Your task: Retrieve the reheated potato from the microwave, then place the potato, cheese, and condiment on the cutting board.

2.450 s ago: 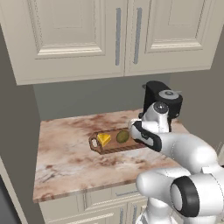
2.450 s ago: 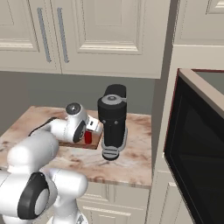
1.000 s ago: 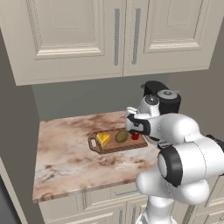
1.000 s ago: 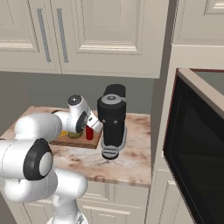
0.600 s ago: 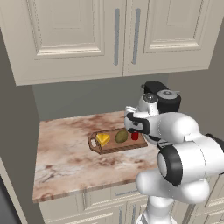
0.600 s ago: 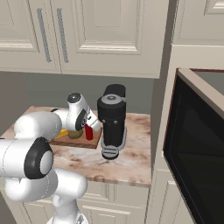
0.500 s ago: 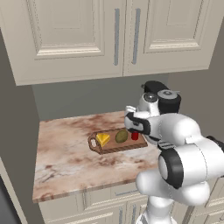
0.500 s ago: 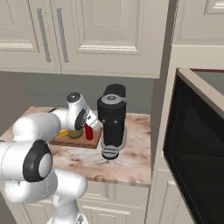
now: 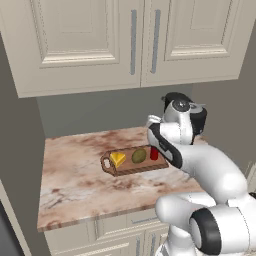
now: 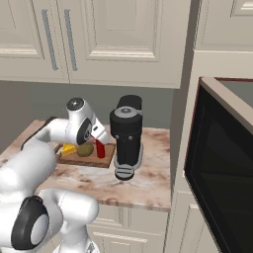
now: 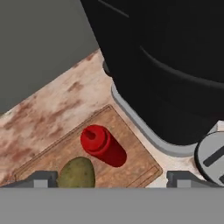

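lay on the cutting board (image 9: 131,166) as a row of three: cheese (image 9: 118,159) toward the handle end, potato (image 9: 139,155) in the middle, condiment (image 9: 154,153) at the far end, nearest the black coffee machine (image 10: 127,137). stood upright, the red bottle, just beside the potato and apart from the cheese. seen from the hand view as a red bottle (image 11: 103,145) standing near the board's (image 11: 135,153) corner, with the olive-brown potato (image 11: 77,173) next to it and the coffee machine's (image 11: 166,65) dark body and grey base rim close beyond the board's edge. rested flat on the marbled brown-and-cream surface (image 9: 75,175), board handle with its hole pointing away from the coffee machine. hung just above the bottle end of the board, the claw (image 10: 99,139), fingers spread wide apart with nothing between them, tips (image 11: 43,178) showing at either side of the hand view. sat to the right in the right base view, the microwave (image 10: 220,178), dark glass door facing the room. ran above the surface, cream cabinet doors (image 9: 125,40) with long metal handles.
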